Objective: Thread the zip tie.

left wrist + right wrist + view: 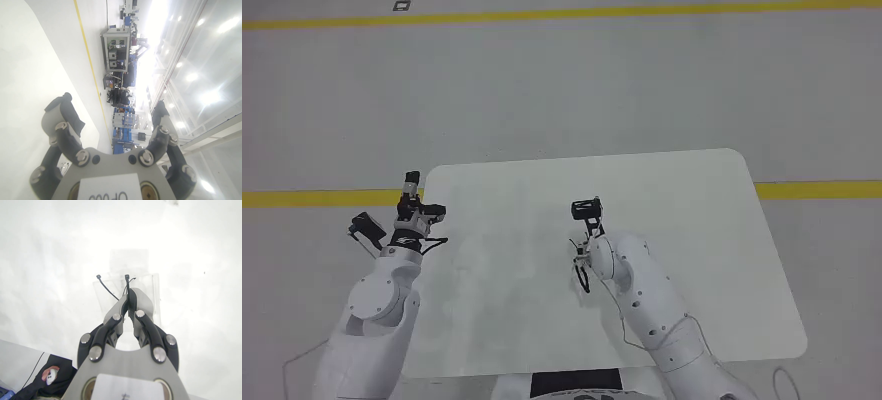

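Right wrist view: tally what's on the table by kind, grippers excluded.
Black zip ties: 2 (one pinched in the right gripper, one beside it)
Clear block: 1
Total: 3

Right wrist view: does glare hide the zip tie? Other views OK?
Right wrist view: the table is bleached near-white, yet the black zip tie in the shut right tool reads clearly; the clear block behind it is faint. Left wrist view: ceiling lights flare out the background past the open left tool. Top view: even light on the table, no hard shadows.
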{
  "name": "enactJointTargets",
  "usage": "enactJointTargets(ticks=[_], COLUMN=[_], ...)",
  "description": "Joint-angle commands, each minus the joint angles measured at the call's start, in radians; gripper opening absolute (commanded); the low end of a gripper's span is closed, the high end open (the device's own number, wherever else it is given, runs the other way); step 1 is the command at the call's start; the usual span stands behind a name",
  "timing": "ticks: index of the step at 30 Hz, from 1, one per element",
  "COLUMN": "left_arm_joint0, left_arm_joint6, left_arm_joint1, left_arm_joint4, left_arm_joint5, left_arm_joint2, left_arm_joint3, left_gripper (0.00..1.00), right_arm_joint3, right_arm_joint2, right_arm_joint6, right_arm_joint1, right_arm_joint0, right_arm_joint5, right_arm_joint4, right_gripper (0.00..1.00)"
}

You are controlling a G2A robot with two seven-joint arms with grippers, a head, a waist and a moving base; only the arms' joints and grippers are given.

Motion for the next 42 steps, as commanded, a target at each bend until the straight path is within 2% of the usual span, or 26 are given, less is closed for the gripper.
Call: enactJointTargets(ticks=[1,8,11,17,34,38,40,42], left_arm_joint0=[0.000,0.000,0.000,0.000,0.000,0.000,-0.007,-0.014], left_arm_joint6=[0.000,0.000,0.000,0.000,0.000,0.000,-0.022,-0.040], left_arm_joint1=[0.000,0.000,0.000,0.000,0.000,0.000,0.001,0.004], left_arm_joint4=[0.000,0.000,0.000,0.000,0.000,0.000,0.047,0.124], left_arm_joint5=[0.000,0.000,0.000,0.000,0.000,0.000,-0.016,-0.049], left_arm_joint2=[0.000,0.000,0.000,0.000,0.000,0.000,0.008,0.010], left_arm_joint3=[0.000,0.000,0.000,0.000,0.000,0.000,-0.009,-0.012], left_gripper=[1.00,1.00,1.00,1.00,1.00,1.00,1.00,1.00], right_arm_joint3=[-0.058,-0.228,-0.259,-0.267,-0.266,-0.278,-0.283,-0.282], right_arm_joint2=[0.013,0.088,0.118,0.151,0.152,0.146,0.138,0.127], right_arm_joint6=[0.004,-0.016,-0.046,-0.072,-0.088,-0.147,-0.154,-0.155], right_arm_joint1=[0.005,0.023,0.030,0.043,0.043,0.044,0.043,0.042], right_arm_joint0=[-0.027,-0.114,-0.138,-0.152,-0.154,-0.153,-0.144,-0.128], right_arm_joint5=[-0.018,-0.138,-0.192,-0.265,-0.263,-0.196,-0.164,-0.122], right_arm_joint4=[0.011,0.160,0.247,0.354,0.356,0.377,0.388,0.409], right_gripper=[0.00,0.00,0.00,0.00,0.00,0.00,0.00,0.00])
